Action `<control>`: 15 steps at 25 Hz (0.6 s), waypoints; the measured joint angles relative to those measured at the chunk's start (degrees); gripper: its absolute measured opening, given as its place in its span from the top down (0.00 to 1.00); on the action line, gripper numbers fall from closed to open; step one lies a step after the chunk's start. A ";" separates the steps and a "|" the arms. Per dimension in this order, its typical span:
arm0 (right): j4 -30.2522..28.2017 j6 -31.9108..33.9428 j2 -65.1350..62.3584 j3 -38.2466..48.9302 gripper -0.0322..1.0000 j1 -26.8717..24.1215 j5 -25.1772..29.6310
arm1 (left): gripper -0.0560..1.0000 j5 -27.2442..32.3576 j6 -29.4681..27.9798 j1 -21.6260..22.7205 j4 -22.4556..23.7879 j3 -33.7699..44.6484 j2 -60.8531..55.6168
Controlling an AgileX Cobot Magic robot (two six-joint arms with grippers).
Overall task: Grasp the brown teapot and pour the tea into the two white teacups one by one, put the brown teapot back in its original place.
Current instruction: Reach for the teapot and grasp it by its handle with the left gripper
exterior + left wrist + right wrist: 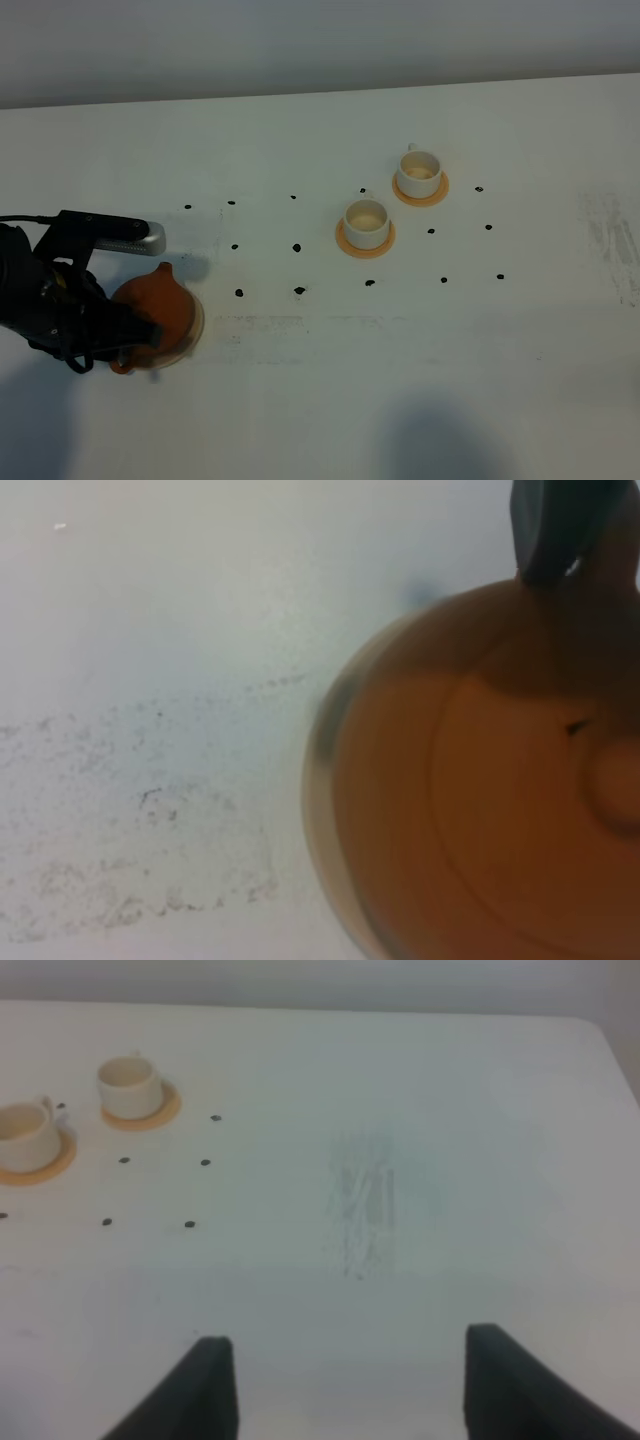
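At far left the teapot (160,300) sits on its beige disc (197,322). It shows a pointed tip on its far side and a brown stub near-left, so its long axis runs near to far; which end is the spout is unclear. The left gripper (130,338) overlaps its near-left side; clamped or not, I cannot tell. Its wrist view is blurred, with one dark finger (555,525) by the pot. Black dots (298,248) lie between. Right of centre two cups (367,220) stand on orange coasters (365,245), contents unreadable. The right gripper (350,1390) hangs wide over scuffed tabletop (450,1110)
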 joint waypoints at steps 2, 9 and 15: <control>0.00 -0.07 0.00 0.00 0.50 0.00 0.00 | 0.52 -0.05 0.26 0.00 -0.15 0.00 0.06; 0.00 -0.07 0.00 0.00 0.50 0.00 0.00 | 0.52 -0.38 0.86 -0.88 -0.88 0.00 0.24; 0.00 -0.07 0.00 0.00 0.50 0.00 0.00 | 0.52 -0.42 1.21 -0.88 -0.88 0.00 0.42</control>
